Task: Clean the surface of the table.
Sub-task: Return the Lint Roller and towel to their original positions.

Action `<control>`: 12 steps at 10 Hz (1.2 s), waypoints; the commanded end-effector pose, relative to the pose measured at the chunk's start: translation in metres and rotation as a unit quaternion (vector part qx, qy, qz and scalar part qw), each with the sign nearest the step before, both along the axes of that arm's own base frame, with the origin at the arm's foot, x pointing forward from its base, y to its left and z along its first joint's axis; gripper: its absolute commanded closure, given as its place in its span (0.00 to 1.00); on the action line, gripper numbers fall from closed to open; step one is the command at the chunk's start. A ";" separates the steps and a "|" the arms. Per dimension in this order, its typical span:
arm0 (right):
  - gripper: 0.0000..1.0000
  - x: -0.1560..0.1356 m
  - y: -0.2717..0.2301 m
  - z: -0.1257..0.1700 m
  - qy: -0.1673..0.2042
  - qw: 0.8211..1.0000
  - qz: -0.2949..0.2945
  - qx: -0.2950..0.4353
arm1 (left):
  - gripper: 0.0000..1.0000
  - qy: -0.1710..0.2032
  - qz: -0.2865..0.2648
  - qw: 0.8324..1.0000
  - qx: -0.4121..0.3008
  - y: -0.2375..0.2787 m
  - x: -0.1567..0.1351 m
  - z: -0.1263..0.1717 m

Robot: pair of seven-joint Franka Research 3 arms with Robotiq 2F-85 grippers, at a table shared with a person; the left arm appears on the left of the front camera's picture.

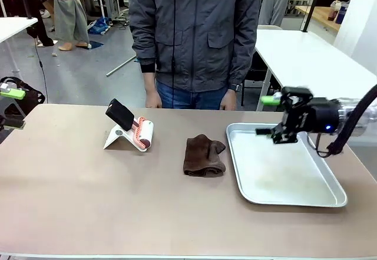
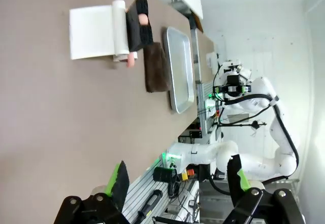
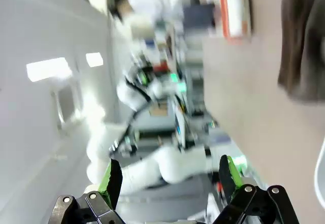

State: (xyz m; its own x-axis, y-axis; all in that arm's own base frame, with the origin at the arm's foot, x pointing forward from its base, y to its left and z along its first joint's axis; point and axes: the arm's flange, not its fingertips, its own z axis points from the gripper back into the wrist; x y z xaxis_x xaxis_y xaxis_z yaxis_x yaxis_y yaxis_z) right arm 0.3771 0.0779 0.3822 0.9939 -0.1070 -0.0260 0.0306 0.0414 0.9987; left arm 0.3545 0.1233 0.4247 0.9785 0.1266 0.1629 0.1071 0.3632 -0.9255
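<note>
The tan-brown table (image 1: pixel 88 201) carries a crumpled brown cloth (image 1: pixel 203 155) near its middle. My right gripper (image 1: pixel 268 116) hovers open above the far edge of a silver tray (image 1: pixel 330 198), pointing toward the cloth, nothing between its green pads. My left gripper (image 1: pixel 12 108) stands open at the table's far left edge. In the left wrist view the open left gripper (image 2: pixel 179 183) looks along the table (image 2: pixel 51 112) at the cloth (image 2: pixel 156 66). The right wrist view is blurred; the right gripper (image 3: pixel 170 181) is open, with the cloth (image 3: pixel 302 46) at the upper right.
A white roller with a black handle (image 1: pixel 132 131) rests on a white stand left of the cloth. A person in a grey jacket (image 1: pixel 194 36) stands at the far edge, hands (image 1: pixel 153 99) hanging just behind it. White-topped tables stand behind.
</note>
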 end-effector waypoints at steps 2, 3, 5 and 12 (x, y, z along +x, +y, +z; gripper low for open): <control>0.00 -0.063 -0.020 -0.027 -0.049 0.990 -0.122 0.043 | 0.00 0.014 0.017 1.000 -0.008 -0.003 0.007 -0.012; 0.00 -0.062 -0.020 -0.031 -0.044 0.989 -0.137 0.042 | 0.00 0.005 0.008 1.000 -0.003 0.005 -0.001 -0.005; 0.00 0.015 -0.037 -0.004 -0.018 0.995 -0.091 0.032 | 0.00 0.005 0.008 1.000 -0.003 0.005 -0.001 -0.005; 0.00 0.015 -0.037 -0.004 -0.018 0.995 -0.091 0.032 | 0.00 0.005 0.008 1.000 -0.003 0.005 -0.001 -0.005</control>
State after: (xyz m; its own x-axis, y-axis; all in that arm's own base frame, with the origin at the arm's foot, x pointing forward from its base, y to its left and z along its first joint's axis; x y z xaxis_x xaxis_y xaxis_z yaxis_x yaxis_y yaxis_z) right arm 0.3942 0.0419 0.3729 0.9543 -0.2986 0.0116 -0.0208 -0.0276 0.9994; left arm 0.3558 0.1290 0.4177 0.9785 0.1455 0.1463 0.0848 0.3631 -0.9279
